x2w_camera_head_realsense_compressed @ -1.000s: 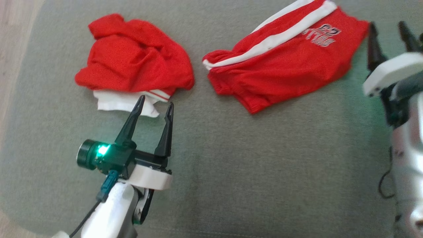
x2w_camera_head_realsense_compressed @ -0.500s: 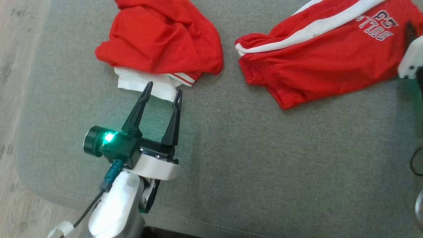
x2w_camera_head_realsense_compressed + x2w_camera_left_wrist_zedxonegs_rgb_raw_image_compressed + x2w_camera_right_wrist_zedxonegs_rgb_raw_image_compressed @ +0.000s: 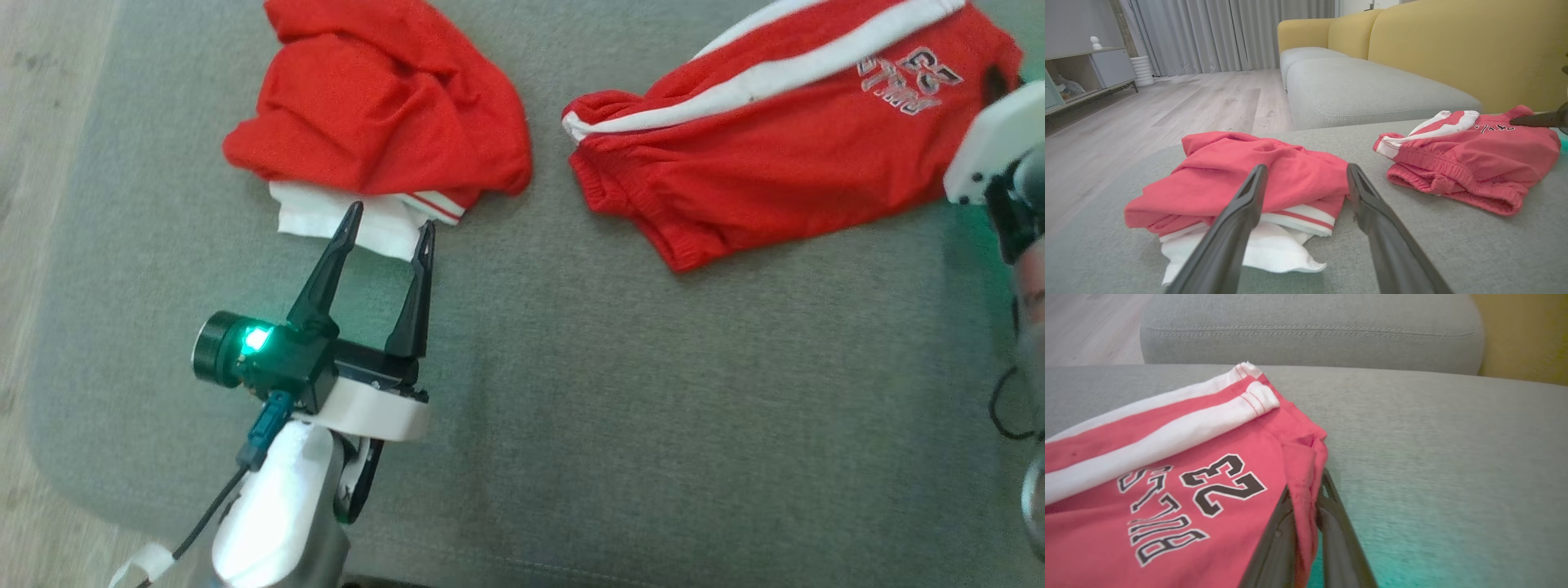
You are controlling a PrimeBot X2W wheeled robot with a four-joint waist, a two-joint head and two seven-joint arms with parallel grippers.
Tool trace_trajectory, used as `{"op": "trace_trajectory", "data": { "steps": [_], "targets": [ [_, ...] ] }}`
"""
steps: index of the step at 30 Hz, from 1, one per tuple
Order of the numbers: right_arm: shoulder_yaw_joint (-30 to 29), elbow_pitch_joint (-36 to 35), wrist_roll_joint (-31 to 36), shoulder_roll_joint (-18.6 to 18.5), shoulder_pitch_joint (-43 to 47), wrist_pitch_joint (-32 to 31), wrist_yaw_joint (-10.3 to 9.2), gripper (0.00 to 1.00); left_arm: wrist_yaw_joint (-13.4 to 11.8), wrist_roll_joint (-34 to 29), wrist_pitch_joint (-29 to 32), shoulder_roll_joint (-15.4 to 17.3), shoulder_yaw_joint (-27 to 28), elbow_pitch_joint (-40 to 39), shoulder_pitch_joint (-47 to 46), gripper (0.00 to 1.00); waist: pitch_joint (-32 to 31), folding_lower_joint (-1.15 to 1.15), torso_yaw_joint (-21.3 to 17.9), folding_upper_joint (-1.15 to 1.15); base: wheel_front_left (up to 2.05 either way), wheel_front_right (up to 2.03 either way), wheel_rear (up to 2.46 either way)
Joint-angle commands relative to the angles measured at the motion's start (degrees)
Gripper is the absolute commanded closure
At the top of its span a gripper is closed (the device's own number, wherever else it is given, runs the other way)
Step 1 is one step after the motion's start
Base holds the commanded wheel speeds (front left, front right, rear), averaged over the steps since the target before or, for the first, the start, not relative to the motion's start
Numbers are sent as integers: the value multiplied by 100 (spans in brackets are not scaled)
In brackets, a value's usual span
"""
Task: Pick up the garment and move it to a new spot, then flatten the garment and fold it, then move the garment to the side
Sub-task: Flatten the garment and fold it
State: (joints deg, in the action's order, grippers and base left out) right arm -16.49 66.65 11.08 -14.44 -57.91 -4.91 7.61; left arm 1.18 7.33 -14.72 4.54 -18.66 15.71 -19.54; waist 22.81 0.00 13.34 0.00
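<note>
The red shorts (image 3: 775, 163), with two white side stripes and a dark printed "23" over lettering, lie spread on the grey cushion (image 3: 612, 408) at the upper right of the head view. The right pincer (image 3: 1306, 486) is at their far right corner. In the right wrist view its two dark fingers are closed together on a raised fold of the red hem, with the cloth pinched between them (a thin ridge of fabric stands up along the gap).

A crumpled red garment (image 3: 384, 122) lies close by to the left of the shorts, with a white layer and a red-and-white striped band showing along its near edge. The left pincer (image 3: 392, 219) points at that white edge with its fingers spread wide and nothing between them. The tips are just at the cloth, but I cannot tell whether they touch it.

In the left wrist view a yellow sofa (image 3: 1453, 49) and a pale wood floor (image 3: 1167, 110) lie beyond the cushion.
</note>
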Motion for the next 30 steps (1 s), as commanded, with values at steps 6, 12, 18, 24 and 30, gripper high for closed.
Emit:
{"op": "trace_trajectory", "data": {
  "steps": [6,12,18,24,30],
  "targets": [
    [-14,87,-426,-404,266,513,-12,100,55,-119,-28,28,281,-138,152,0,-392,0,-324,0,0,0,0],
    [-532,225,-514,-961,717,579,-12,100,100,-179,-28,11,330,-118,298,0,-597,0,-453,0,0,0,0],
    [-1036,215,-386,-1056,951,679,-12,100,139,-210,-28,-7,389,-149,345,0,-615,0,-457,0,0,0,0],
    [-1204,73,-270,-717,881,951,-12,100,170,-241,-28,-14,460,-103,398,0,-680,0,-460,0,0,0,0],
    [-897,35,-508,-230,668,1427,-12,100,163,-266,-28,-28,520,-33,474,0,-936,0,-473,0,0,0,0]
  ]
}}
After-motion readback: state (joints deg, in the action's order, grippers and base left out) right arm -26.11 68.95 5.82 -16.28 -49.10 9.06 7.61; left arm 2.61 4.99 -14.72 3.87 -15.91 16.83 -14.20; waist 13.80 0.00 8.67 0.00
